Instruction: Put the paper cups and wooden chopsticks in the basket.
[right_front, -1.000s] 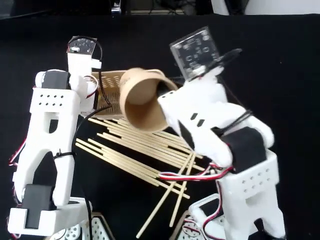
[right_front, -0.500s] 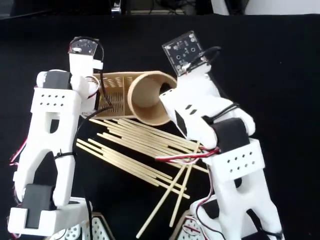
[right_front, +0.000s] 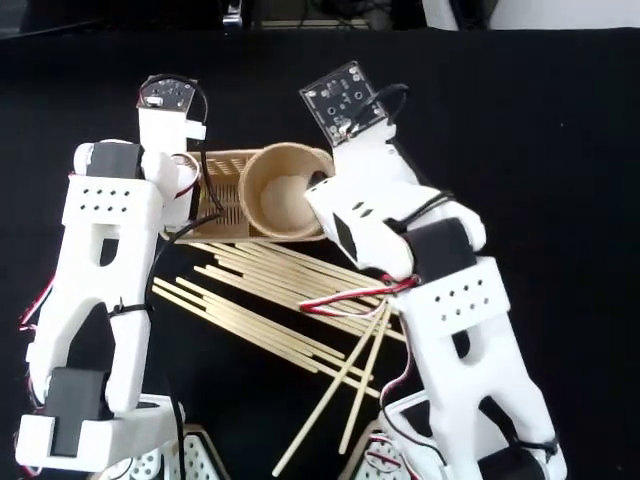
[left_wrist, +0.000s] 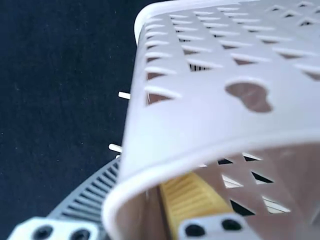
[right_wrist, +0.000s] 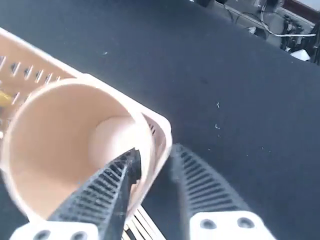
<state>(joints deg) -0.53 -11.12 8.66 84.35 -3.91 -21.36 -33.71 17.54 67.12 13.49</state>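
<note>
Two white robot arms work over a black tabletop. A tan slotted basket lies between them, near the far side of a loose fan of wooden chopsticks on the tabletop.

The right hand is at the basket's right end with a paper cup. The cup's mouth faces up and tilts slightly. It sits within the basket's outline, though whether its base rests on the basket floor cannot be told. This hand is partly open: one finger is inside the cup against the wall, and the other stands just clear of the outside.

The left hand is at the basket's left end, closed across its wall with one finger inside and one outside.

The step appears to be letting go of the cup. To do it well, the right hand should open wider, then lift its inner finger straight up out of the cup so the rim is not dragged or tipped. The left hand should hold the basket firm.
</note>
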